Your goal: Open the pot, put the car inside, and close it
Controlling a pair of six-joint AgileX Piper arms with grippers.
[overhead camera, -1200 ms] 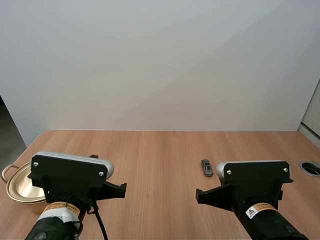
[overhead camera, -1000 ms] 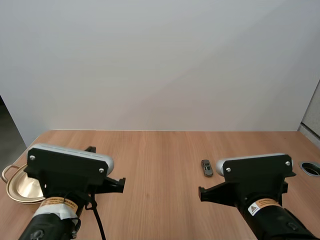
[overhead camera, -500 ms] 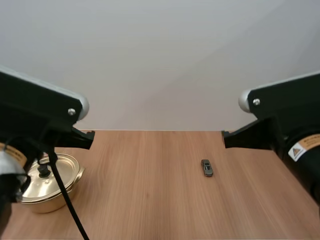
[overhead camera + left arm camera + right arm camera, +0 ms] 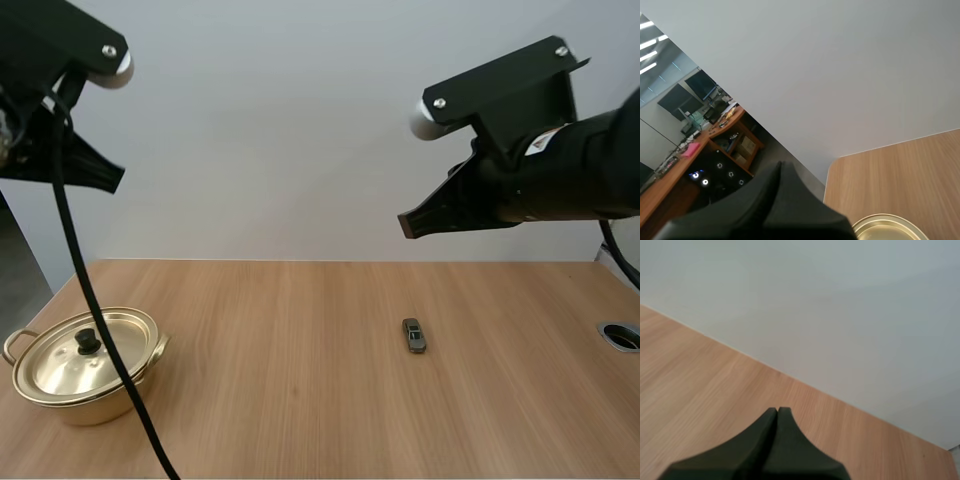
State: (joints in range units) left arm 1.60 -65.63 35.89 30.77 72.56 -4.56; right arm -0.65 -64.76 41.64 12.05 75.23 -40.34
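Both arms have lifted from low over the near tabletop to high above it in the last second or so, which uncovers the pot at the tabletop's left end. The car lies untouched right of centre, well apart from the pot. Left gripper and right gripper: fingers pressed together on nothing, each pair one dark wedge. Judgement: task not yet begun, since the lid sits on the pot and must come off before the car can go in, and the fingers must part before any grasp.
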